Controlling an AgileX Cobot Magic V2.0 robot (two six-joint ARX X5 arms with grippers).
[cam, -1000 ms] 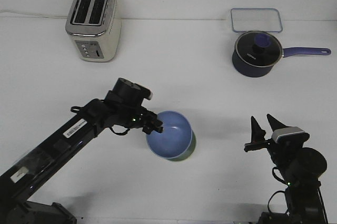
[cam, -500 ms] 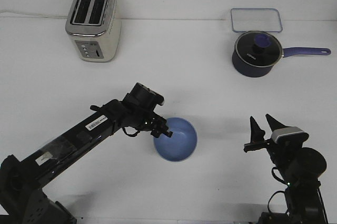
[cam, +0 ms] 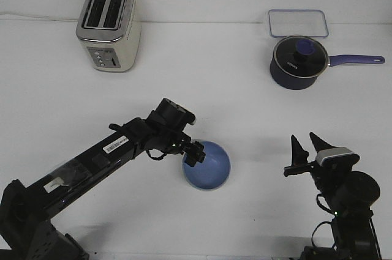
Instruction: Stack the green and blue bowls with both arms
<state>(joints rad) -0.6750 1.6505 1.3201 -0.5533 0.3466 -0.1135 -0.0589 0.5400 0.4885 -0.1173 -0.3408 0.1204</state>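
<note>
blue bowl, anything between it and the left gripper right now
Nothing visible. The left gripper is already at the far-left rim of the blue bowl, with no object between them.

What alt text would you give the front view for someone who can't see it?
On a white table, the left arm's pincer meets the rim of a blue bowl; the right pincer waits open, apart. A toaster, lidded saucepan and clear container sit behind.

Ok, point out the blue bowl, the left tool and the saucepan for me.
blue bowl point(cam: 209, 168): front view, inside of the bowl.
left tool point(cam: 197, 153): front view, tips at the bowl's rim.
saucepan point(cam: 297, 58): front view, glass lid.
</note>
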